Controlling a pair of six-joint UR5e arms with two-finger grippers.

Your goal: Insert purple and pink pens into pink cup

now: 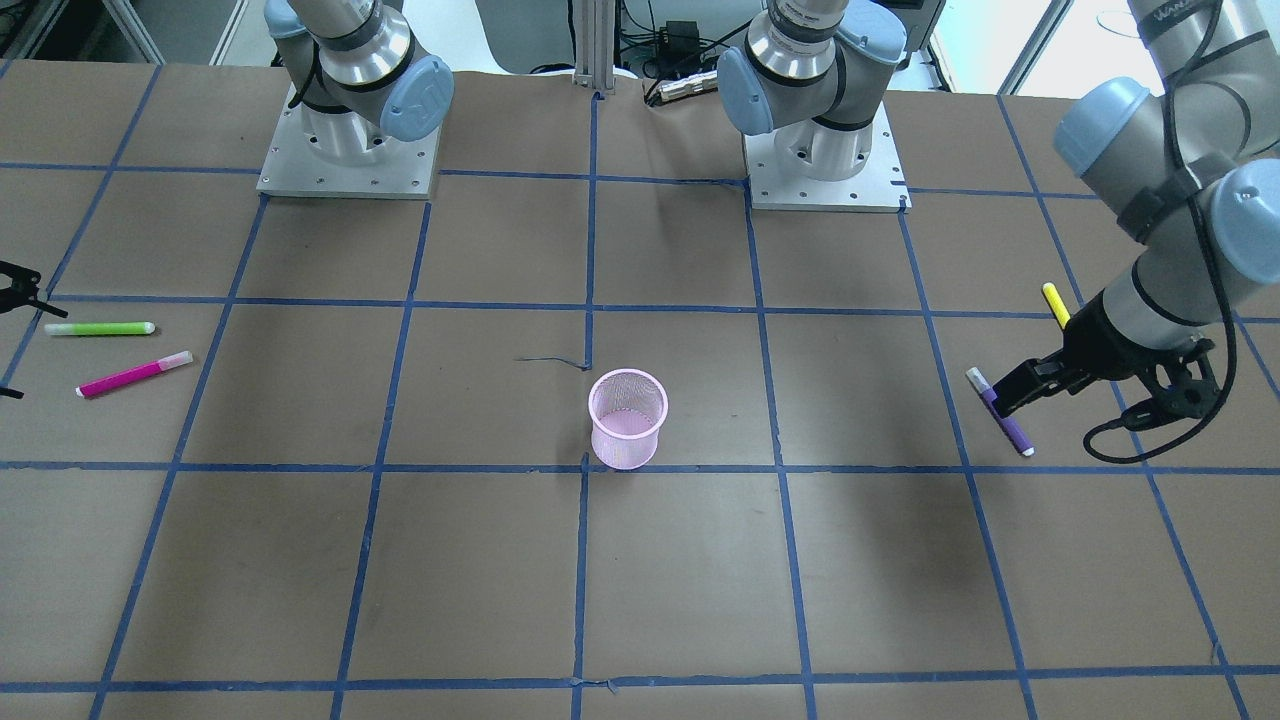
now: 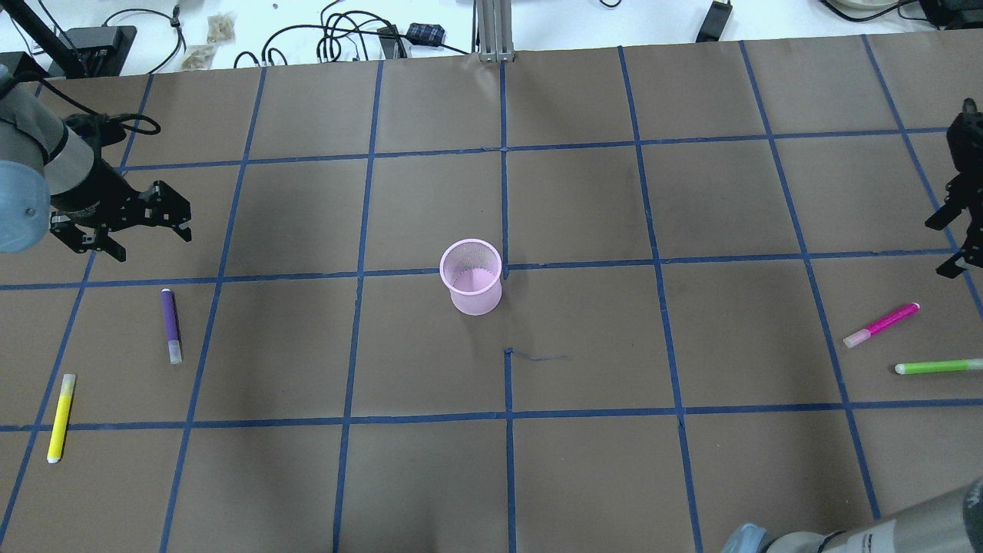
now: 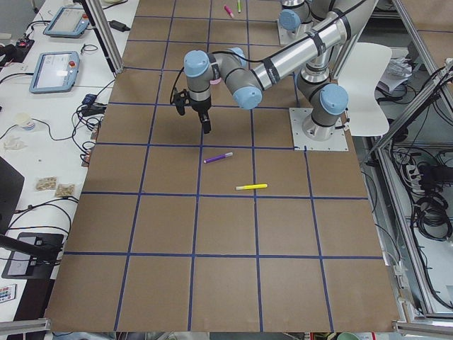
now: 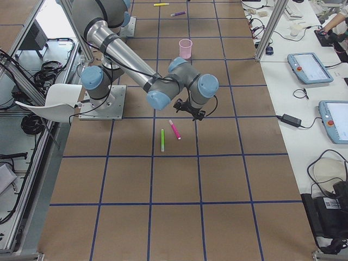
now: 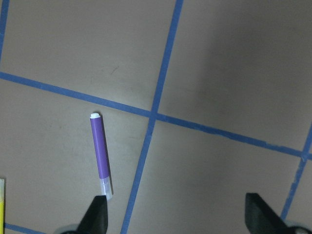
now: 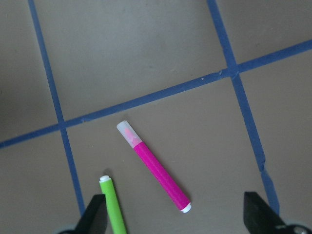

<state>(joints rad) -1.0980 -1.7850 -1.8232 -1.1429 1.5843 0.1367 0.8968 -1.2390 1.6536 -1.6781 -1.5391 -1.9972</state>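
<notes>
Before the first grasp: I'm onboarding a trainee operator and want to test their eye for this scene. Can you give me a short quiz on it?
1. True or false: the purple pen already stands in the pink cup.
2. Which pen lies beside the pink pen? A the yellow pen, B the green pen, C the purple pen.
3. Fill in: the left fingers are ___, holding nothing.
Key: 1 false; 2 B; 3 open.
</notes>
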